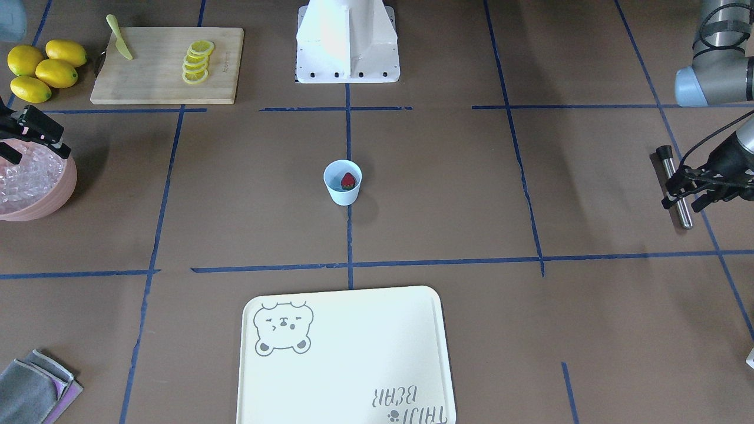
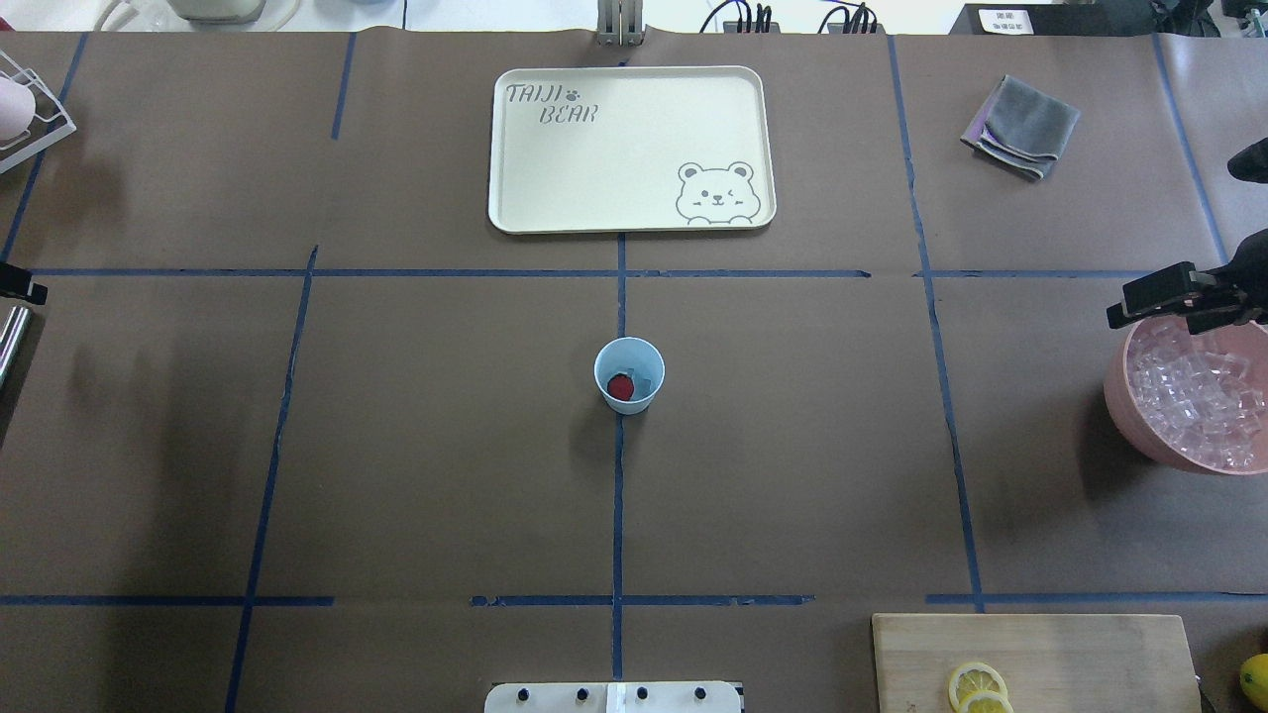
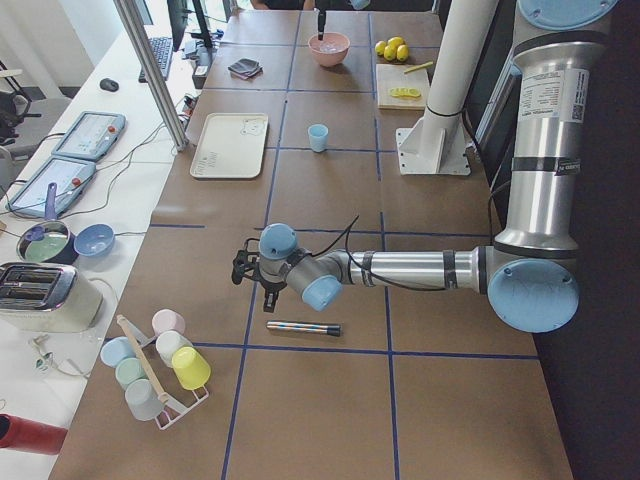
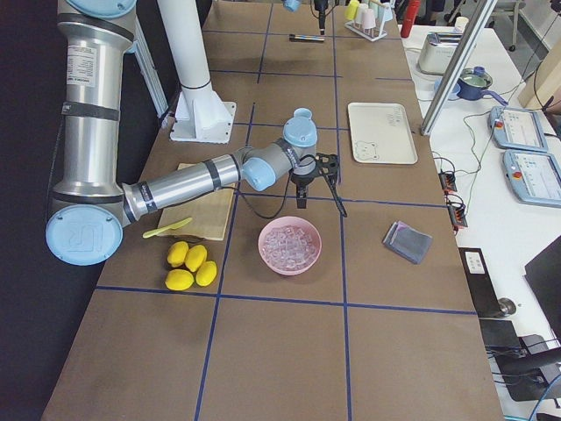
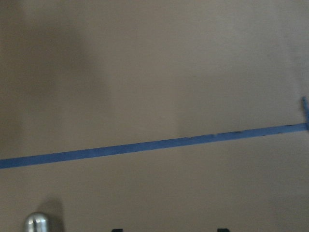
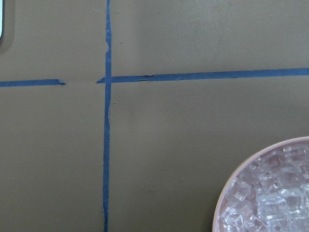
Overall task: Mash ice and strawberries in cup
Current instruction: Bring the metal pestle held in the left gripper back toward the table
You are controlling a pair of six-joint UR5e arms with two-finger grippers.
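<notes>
The light-blue cup [image 1: 342, 182] stands at the table's centre, also in the overhead view [image 2: 629, 374]. A red strawberry [image 1: 348, 181] lies inside it, with what looks like a clear ice cube beside it [image 2: 645, 382]. More ice [image 2: 1199, 391] fills the pink bowl [image 2: 1124, 416]. My right gripper [image 2: 1184, 302] hovers over the bowl's far rim, fingers apart and empty. My left gripper [image 1: 686, 197] hangs open just above a metal muddler [image 1: 675, 191] lying on the table; the muddler's end also shows in the left wrist view [image 5: 36, 223].
A cutting board [image 1: 153, 82] carries lemon slices [image 1: 196, 62] and a yellow knife [image 1: 119, 37], with whole lemons [image 1: 44, 70] beside it. A cream bear tray [image 2: 594, 168] and a grey cloth [image 2: 1022, 126] lie on the far side. A cup rack [image 3: 155, 375] stands at the left end.
</notes>
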